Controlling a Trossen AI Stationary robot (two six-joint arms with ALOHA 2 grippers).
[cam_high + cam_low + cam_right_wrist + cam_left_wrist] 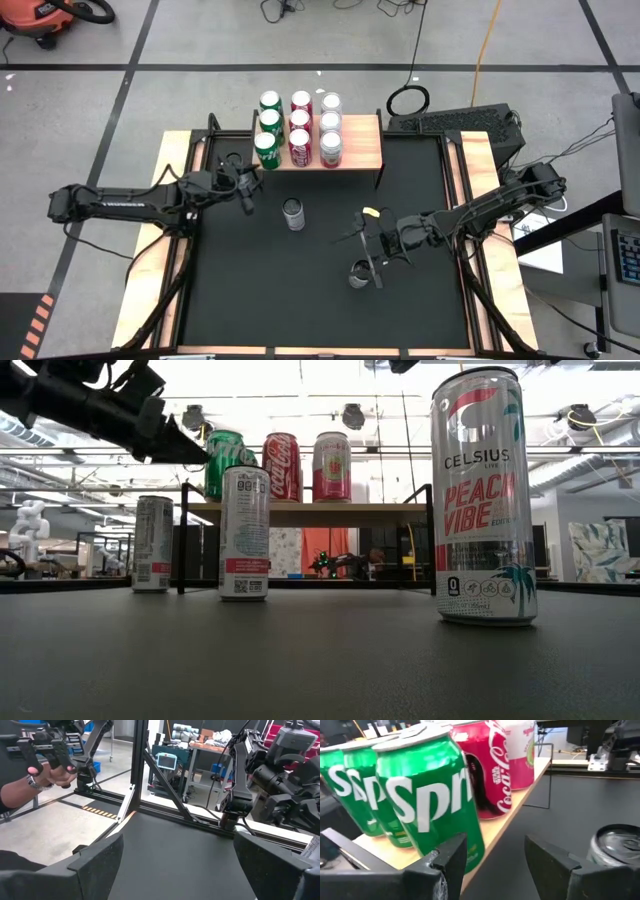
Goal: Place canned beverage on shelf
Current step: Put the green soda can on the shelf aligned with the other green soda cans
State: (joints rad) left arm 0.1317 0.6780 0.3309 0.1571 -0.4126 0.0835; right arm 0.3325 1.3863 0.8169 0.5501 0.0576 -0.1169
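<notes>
The shelf point(360, 150), with a wooden top on black legs, stands at the mat's far edge and carries three rows of upright cans: green point(266, 150), red point(299, 148) and pink-white point(330, 148). My left gripper point(495, 850) hovers open by the shelf's near left corner point(248, 190) with nothing between its fingers. One finger is close beside the front green can point(430, 800). A silver can point(293, 213) stands on the mat just right of this gripper. My right gripper point(362, 245) hangs open over the mat's middle, next to a Celsius can point(485, 500).
The black mat point(300, 310) covers the table inside a wooden frame. In the low view another slim can point(153, 543) stands left of the shelf's leg. A person's hand point(50, 770) holds a controller beyond the table. The mat's near half has free room.
</notes>
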